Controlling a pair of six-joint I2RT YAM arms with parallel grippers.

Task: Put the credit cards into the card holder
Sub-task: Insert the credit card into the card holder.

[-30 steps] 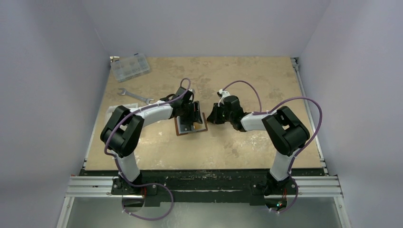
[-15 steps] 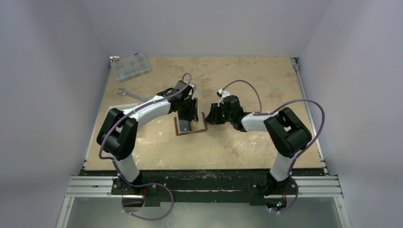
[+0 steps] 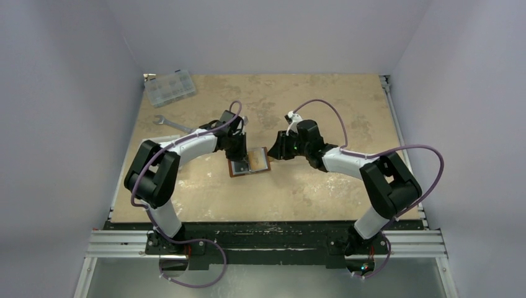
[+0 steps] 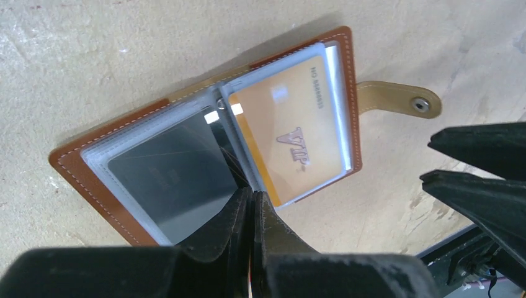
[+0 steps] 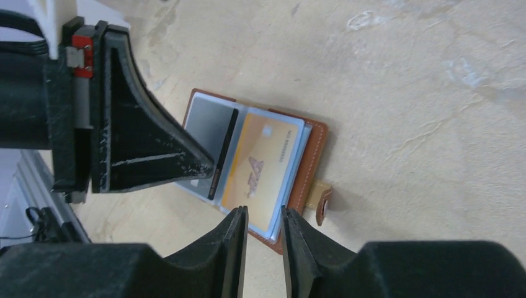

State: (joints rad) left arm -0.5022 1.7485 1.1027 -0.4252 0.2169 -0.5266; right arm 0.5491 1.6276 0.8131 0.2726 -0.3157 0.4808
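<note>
A tan bench (image 3: 310,105) is carrying the brown card holder (image 3: 249,163), lying open mid-bench with an orange-yellow credit card (image 4: 291,130) in one sleeve. The left pincer (image 4: 251,205) is hanging clenched over its fold; the right pincer (image 5: 260,217), slightly parted, is holding nothing.

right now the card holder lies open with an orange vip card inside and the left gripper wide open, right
No: the left gripper is shut, closed at the holder's fold, as the left wrist view shows. The card holder lies open with the orange VIP card inside.
</note>
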